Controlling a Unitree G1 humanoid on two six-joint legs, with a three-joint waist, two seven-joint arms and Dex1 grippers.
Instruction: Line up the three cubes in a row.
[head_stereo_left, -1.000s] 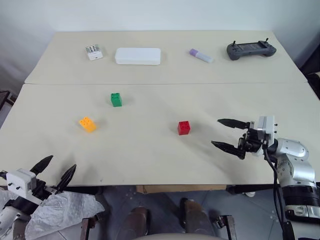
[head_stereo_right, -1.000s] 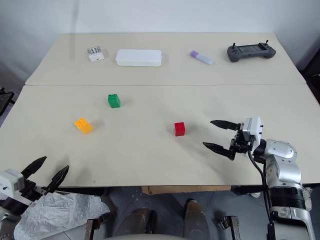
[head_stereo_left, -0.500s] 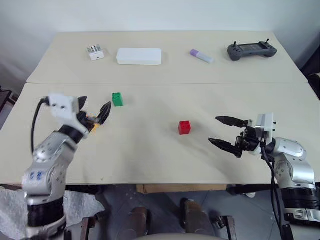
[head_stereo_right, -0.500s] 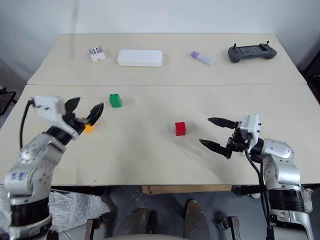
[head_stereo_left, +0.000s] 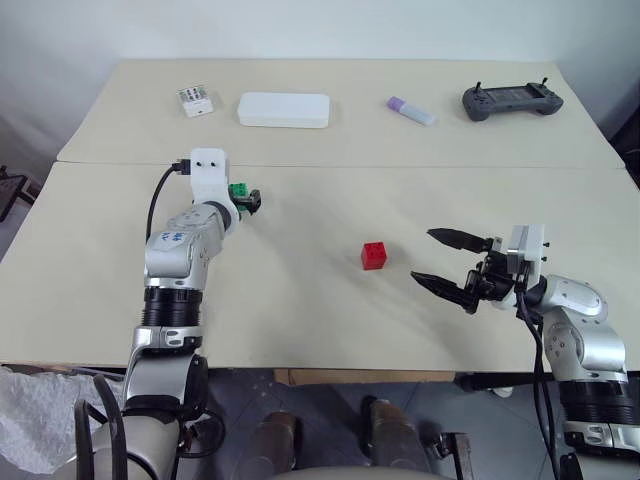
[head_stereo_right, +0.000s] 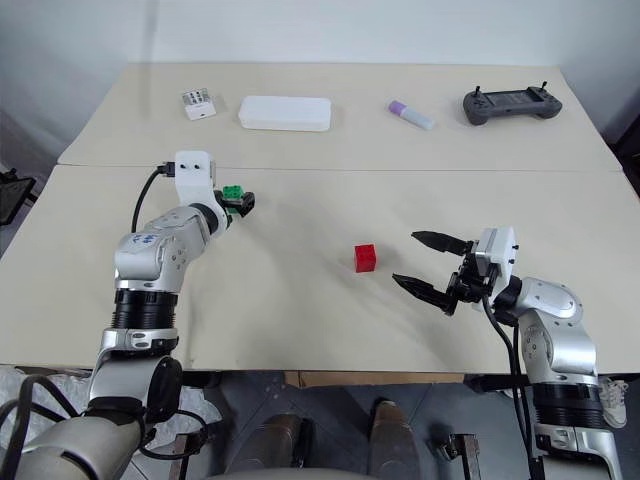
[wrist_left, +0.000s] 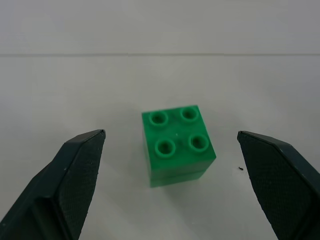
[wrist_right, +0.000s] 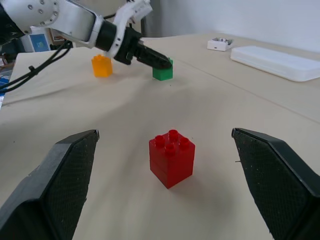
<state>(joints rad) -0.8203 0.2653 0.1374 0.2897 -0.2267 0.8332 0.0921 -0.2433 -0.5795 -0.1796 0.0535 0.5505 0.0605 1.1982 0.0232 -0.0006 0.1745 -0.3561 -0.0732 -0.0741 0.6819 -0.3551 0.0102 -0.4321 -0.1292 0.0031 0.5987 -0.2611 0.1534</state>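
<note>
The green cube stands on the left part of the table, studs up. My left gripper is open, and its fingers stand on either side of the cube without touching it. The red cube sits alone near the table's middle. My right gripper hovers open just to its right, pointing at it with a clear gap. In the right wrist view the orange-yellow cube stands beyond the left gripper, near the green cube; in the eye views my left arm hides it.
Along the far side of the table lie a small white dotted box, a flat white box, a purple-capped tube and a dark handheld controller. A seam runs across the table.
My left arm has swung up from below the table's near left corner, forward and to the right, past the orange-yellow cube to the green one. The right gripper has crept a little left, toward the red cube.
</note>
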